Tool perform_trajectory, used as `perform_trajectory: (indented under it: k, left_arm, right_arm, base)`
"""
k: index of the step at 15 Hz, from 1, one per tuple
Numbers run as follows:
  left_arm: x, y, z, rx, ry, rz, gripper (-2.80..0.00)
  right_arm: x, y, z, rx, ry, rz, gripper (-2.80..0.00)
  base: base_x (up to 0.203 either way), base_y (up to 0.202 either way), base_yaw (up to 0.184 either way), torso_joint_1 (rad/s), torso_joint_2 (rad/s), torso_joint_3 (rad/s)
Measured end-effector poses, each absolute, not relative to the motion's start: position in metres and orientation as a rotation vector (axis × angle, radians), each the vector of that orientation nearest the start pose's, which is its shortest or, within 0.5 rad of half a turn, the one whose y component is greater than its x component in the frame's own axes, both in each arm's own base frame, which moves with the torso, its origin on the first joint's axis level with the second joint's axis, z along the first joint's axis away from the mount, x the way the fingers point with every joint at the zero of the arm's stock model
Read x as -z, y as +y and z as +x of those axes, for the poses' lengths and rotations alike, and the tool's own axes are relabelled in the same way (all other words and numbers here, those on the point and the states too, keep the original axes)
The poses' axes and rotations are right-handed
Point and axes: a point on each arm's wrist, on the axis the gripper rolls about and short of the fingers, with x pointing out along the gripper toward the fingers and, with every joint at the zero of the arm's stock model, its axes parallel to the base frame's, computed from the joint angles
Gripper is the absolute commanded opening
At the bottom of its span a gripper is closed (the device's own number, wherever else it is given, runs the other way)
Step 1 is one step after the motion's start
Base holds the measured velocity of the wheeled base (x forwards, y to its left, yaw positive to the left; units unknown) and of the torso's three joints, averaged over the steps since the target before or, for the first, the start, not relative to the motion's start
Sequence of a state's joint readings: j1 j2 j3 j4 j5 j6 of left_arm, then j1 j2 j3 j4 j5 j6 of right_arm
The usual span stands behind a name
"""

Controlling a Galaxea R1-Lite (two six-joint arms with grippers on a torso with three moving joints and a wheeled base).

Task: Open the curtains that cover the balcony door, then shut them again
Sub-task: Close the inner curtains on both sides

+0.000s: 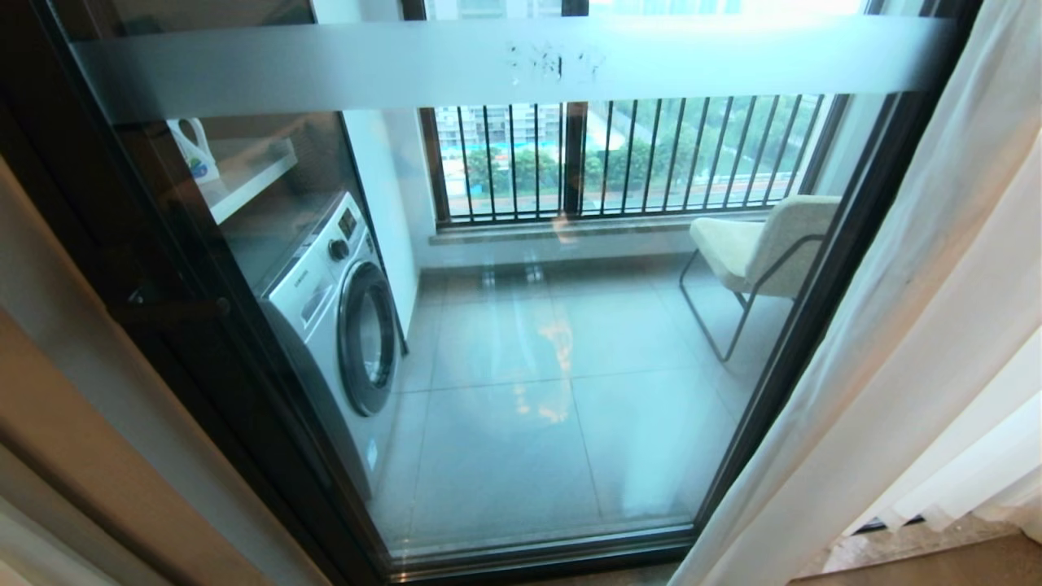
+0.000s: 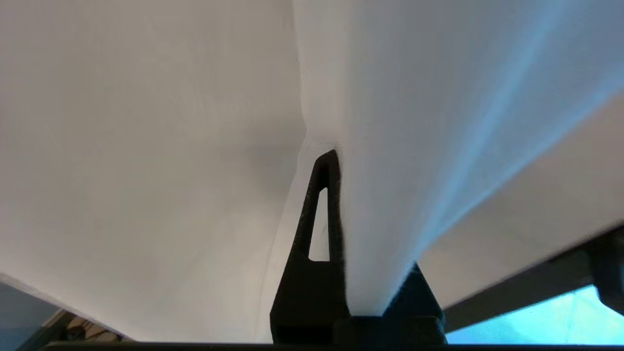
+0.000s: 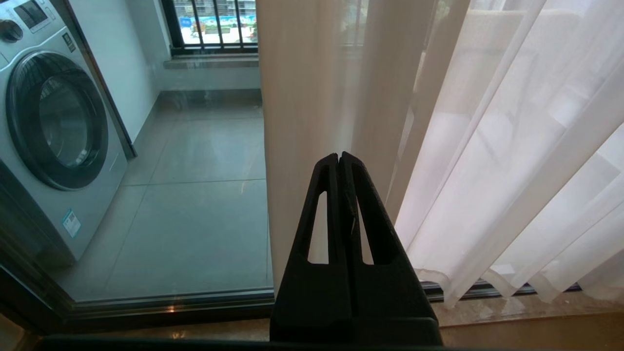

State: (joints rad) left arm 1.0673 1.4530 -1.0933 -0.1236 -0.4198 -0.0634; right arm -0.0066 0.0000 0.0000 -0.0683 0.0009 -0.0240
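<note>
1. The balcony door (image 1: 521, 268) is filling most of the head view, glass uncovered, with its frosted band (image 1: 505, 61) running across the top around 12 o'clock.
2. The sheer white curtains (image 1: 920, 342) are hanging bunched up at the 3 to 4 o'clock side of the head view, right along the door's dark frame.
3. Through the glass, a washing machine (image 1: 342, 317) is sitting at about 9 o'clock and a chair (image 1: 765, 244) at roughly 2 o'clock, well apart.
4. Neither arm is showing in the head view.
5. In its wrist view the left gripper (image 2: 341, 204) is pinching a fold of curtain fabric (image 2: 390, 146) between its clamped fingers, cloth draping all around it.
6. The right gripper (image 3: 340, 161) is sitting with fingertips pressed together on nothing, pointing at the curtain edge (image 3: 302, 122) near the door's bottom track (image 3: 170, 300).
</note>
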Motion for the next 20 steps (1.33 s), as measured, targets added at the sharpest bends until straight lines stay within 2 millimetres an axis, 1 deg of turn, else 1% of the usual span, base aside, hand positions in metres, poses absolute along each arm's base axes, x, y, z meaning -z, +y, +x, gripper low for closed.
perform_trajectory:
  k: [2, 9, 13, 20]
  left_arm:
    - [-0.282, 0.208, 0.128, -0.638, 0.158, -0.223, -2.8]
    - [-0.284, 0.168, 0.131, -0.534, 0.148, -0.201, -2.8]
    - [-0.289, 0.152, 0.136, -0.471, 0.126, -0.211, -2.8]
    - [-0.3, 0.121, 0.145, -0.332, 0.088, -0.179, -2.8]
  right_arm:
    - [-0.082, 0.0, -0.023, 0.006, -0.068, -0.024, -2.8]
    - [-0.082, 0.0, -0.023, 0.006, -0.068, -0.024, -2.8]
    - [-0.082, 0.0, -0.023, 0.005, -0.068, -0.024, -2.8]
    - [-0.082, 0.0, -0.023, 0.006, -0.068, -0.024, -2.8]
  base:
    - [0.0, 0.0, 0.0, 0.0, 0.0, 0.0]
    - [0.0, 0.0, 0.0, 0.0, 0.0, 0.0]
    - [0.0, 0.0, 0.0, 0.0, 0.0, 0.0]
    - [0.0, 0.0, 0.0, 0.0, 0.0, 0.0]
